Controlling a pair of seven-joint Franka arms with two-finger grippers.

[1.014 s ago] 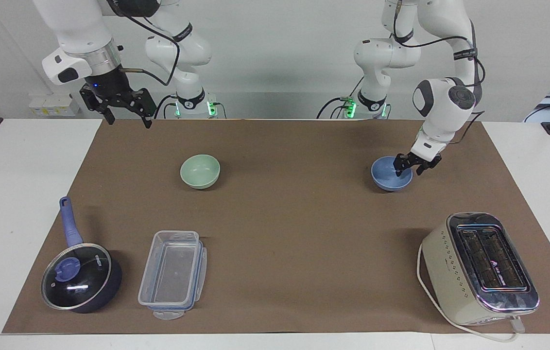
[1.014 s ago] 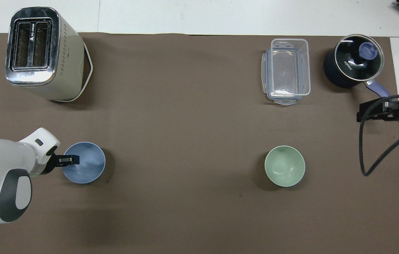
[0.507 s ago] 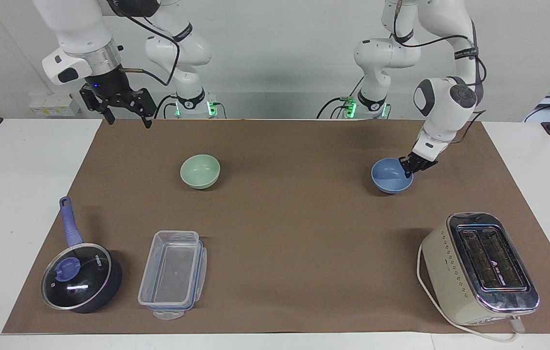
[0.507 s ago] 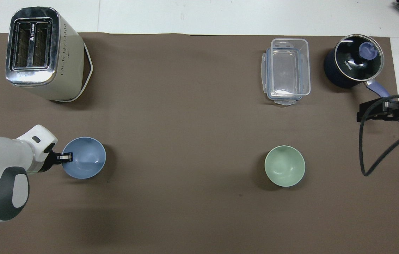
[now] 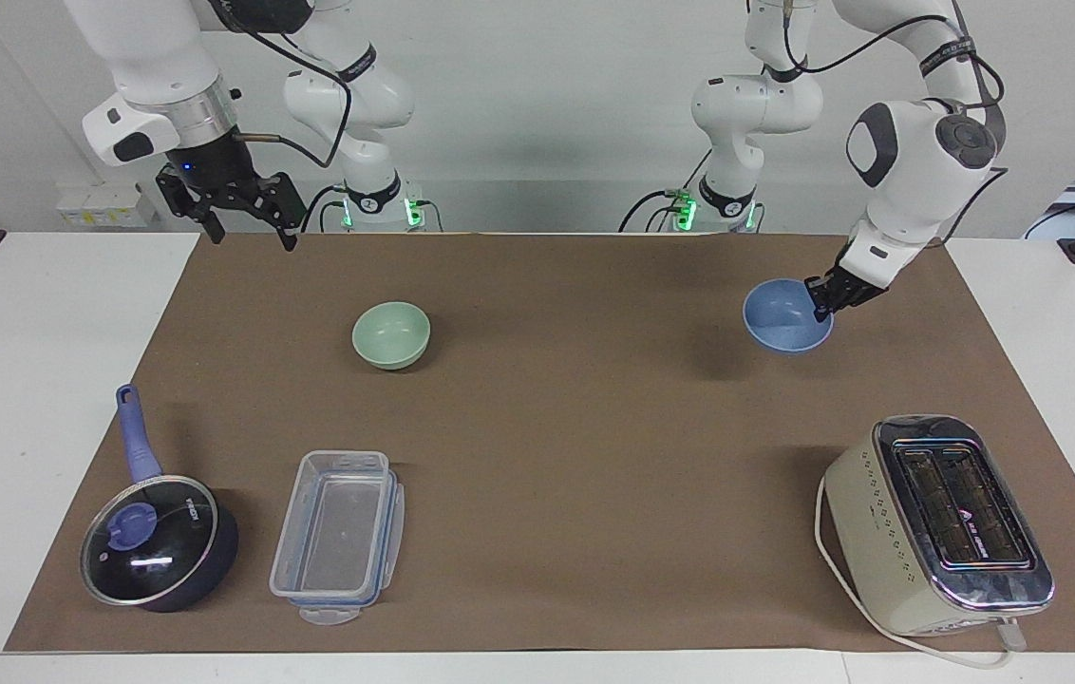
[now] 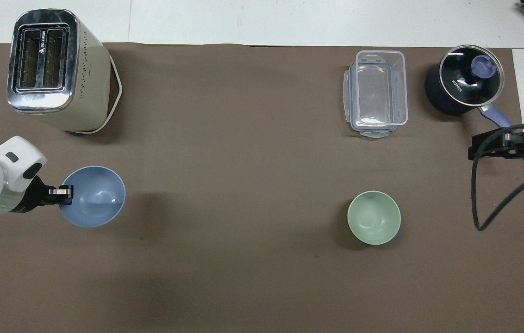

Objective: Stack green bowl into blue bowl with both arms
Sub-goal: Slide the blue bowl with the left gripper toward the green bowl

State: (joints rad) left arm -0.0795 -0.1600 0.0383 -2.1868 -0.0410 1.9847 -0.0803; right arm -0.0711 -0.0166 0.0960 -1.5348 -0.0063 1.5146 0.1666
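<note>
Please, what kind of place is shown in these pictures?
Probably a robotics lab: two arms at a table under brown paper, with a toaster and a saucepan as props. The left tool holds the blue bowl.

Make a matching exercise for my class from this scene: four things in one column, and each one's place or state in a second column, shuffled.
Things
1. pale mint-green round bowl
2. light blue round bowl
3. clear plastic rectangular container
4. right gripper

Places or states
A. lifted off the mat, rim pinched by the left gripper
B. beside the dark blue lidded saucepan
C. raised near its own end of the table, holding nothing
D. resting alone on the brown mat, nothing touching it

Pairs: 1-D, 2-A, 3-B, 4-C
</note>
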